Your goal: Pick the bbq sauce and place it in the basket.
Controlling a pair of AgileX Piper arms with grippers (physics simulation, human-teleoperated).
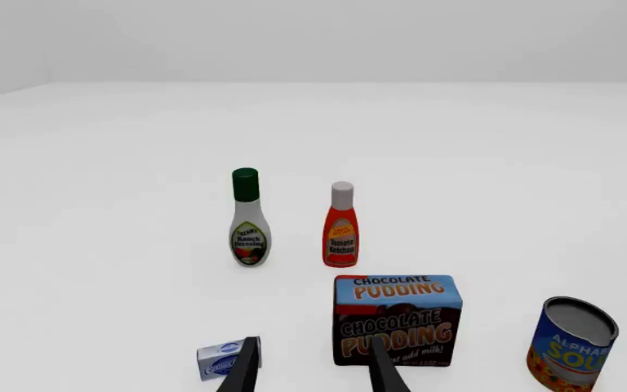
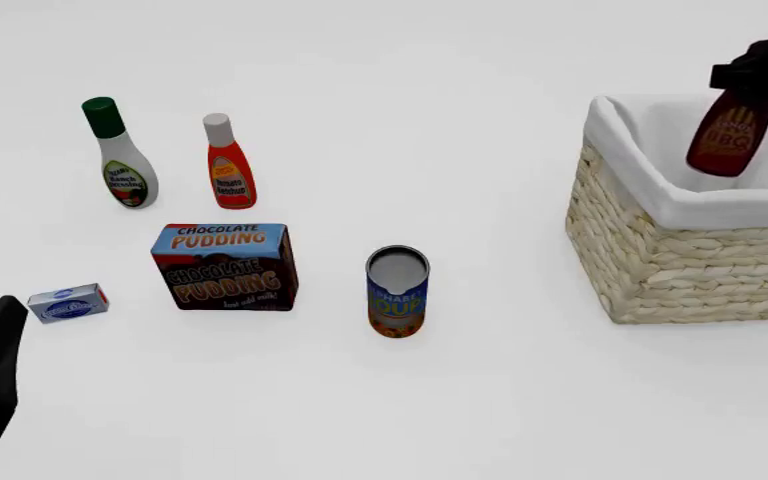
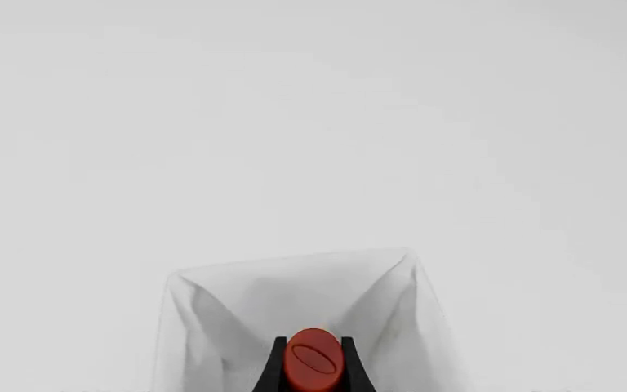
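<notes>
My right gripper (image 2: 755, 72) is shut on the neck of the bbq sauce (image 2: 728, 132), a dark reddish-brown bottle with an orange label. It hangs tilted above the open basket (image 2: 684, 250), a large wicker one with white cloth lining at the right. In the right wrist view the bottle's dark red cap (image 3: 313, 363) sits between my fingers, with the basket's white lining (image 3: 226, 310) beyond it. My left gripper (image 1: 311, 363) is open and empty, low over the table near the front left, close to the small blue box and the pudding box.
A white bottle with green cap (image 2: 119, 153) and an orange-red ketchup bottle with white cap (image 2: 228, 162) stand at the back left. A chocolate pudding box (image 2: 225, 266), a small blue box (image 2: 68, 303) and a soup can (image 2: 396, 292) stand in the middle.
</notes>
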